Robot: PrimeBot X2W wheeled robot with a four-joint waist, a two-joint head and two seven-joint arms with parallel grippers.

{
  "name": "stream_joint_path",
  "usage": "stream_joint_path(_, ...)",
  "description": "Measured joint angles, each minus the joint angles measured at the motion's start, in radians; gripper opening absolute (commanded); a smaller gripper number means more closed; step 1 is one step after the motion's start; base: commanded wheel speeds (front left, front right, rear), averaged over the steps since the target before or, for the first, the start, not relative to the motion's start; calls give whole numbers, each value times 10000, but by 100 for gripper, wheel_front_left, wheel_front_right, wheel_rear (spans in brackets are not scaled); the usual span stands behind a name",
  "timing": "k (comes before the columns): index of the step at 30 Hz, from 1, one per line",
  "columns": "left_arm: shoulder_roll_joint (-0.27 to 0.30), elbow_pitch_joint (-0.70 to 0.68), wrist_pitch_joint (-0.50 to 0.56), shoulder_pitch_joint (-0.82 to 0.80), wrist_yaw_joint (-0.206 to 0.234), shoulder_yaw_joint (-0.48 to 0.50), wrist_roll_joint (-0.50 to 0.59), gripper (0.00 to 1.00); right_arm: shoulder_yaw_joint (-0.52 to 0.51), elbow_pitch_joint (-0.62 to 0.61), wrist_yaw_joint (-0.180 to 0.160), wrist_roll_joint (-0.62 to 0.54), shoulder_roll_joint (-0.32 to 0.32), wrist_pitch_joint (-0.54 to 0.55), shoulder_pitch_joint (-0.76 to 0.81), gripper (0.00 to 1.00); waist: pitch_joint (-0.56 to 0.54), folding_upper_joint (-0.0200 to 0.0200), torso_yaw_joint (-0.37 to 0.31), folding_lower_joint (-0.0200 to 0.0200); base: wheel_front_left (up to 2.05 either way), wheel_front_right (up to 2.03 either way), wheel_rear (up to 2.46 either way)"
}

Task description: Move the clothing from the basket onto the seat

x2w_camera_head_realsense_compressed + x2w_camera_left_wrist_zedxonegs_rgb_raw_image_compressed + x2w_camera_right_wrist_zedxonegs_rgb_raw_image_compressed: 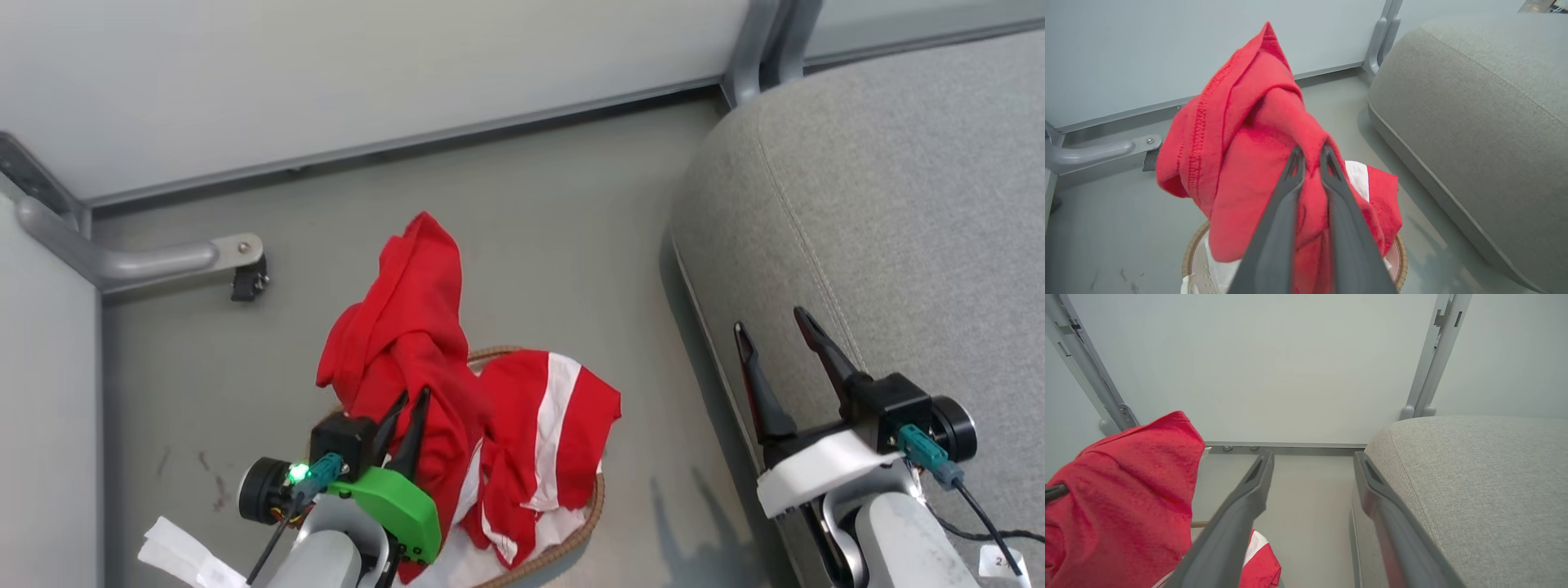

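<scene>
I have one red garment lifted above the basket. It is a soft, fleecy cloth with a stitched hem, bunched into a tall peaked fold, and its lower folds hang down toward the basket. My left fingers, long, dark and tapered, are clamped together on a pinch of that cloth. A second red garment with a broad white band lies crumpled in the basket and spills over its rim on the right. The basket is rounded, with a brown woven-look rim and a white liner, and stands on the smooth grey floor. To the right of the basket, across a strip of floor, is the seat, a coarse grey weave with a rounded edge and a stitched seam. My right fingers stand wide apart over its edge, gripping nothing. Beyond the basket is a flat pale wall panel, and to its left a curved metal bracket.
</scene>
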Motion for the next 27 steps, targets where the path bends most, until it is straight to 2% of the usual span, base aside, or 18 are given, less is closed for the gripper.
stream_joint_path(8, -357, -1528, -2, 373, -270, 1093, 414, 0, -36, 102, 0, 35, 0, 0, 683, 100, -867, 0, 306, 0, 0, 0, 0)
stream_joint_path(15, -552, -2594, 0, 382, -430, 1615, 629, 0, 506, 299, 0, 2, 0, 0, 992, 100, -1418, 0, 472, 0, 0, 0, 0)
stream_joint_path(22, -617, -3112, 0, 372, -504, 1482, 600, 0, 2316, 648, 0, -268, 15, 0, 1058, 100, -1618, 0, 709, 0, 0, 0, 0)
stream_joint_path(27, -629, -3348, 0, 348, -514, 1005, 190, 0, 3731, 922, 0, -6, 0, 0, 391, 100, -1606, 0, 922, 0, 0, 0, 0)
